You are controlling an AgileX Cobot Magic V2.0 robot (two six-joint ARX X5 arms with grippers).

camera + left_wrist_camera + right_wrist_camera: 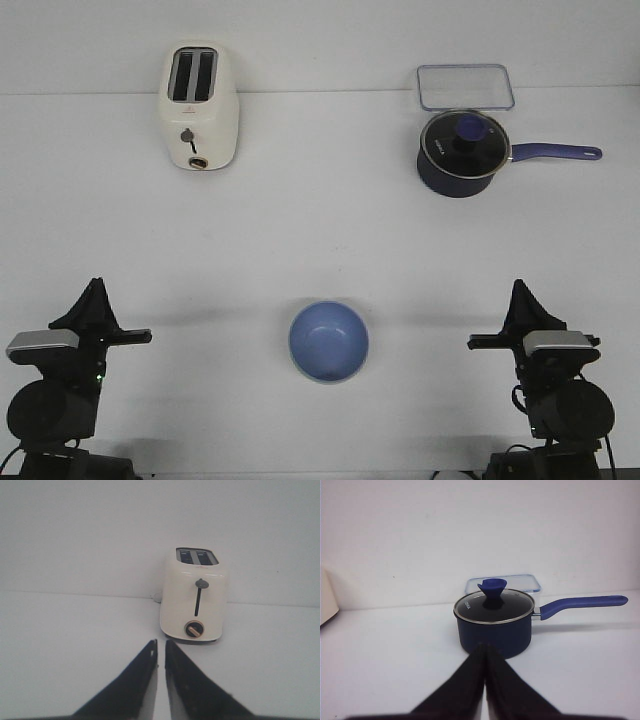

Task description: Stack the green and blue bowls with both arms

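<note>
The periwinkle blue bowl (329, 341) sits upright on the white table, at the front centre between my two arms. The pale sage green bowl does not show on its own in any view. My left gripper (97, 288) rests at the front left, well clear of the bowl, jaws nearly together with only a thin slit and nothing between them; in the left wrist view (161, 642) it points at the toaster. My right gripper (520, 288) rests at the front right, jaws closed tip to tip and empty; in the right wrist view (486, 647) it points at the saucepan.
A cream toaster (198, 108) stands at the back left and also shows in the left wrist view (196, 600). A dark navy saucepan with glass lid (463, 152) and long handle stands at the back right. A clear plastic box (465, 87) lies behind it.
</note>
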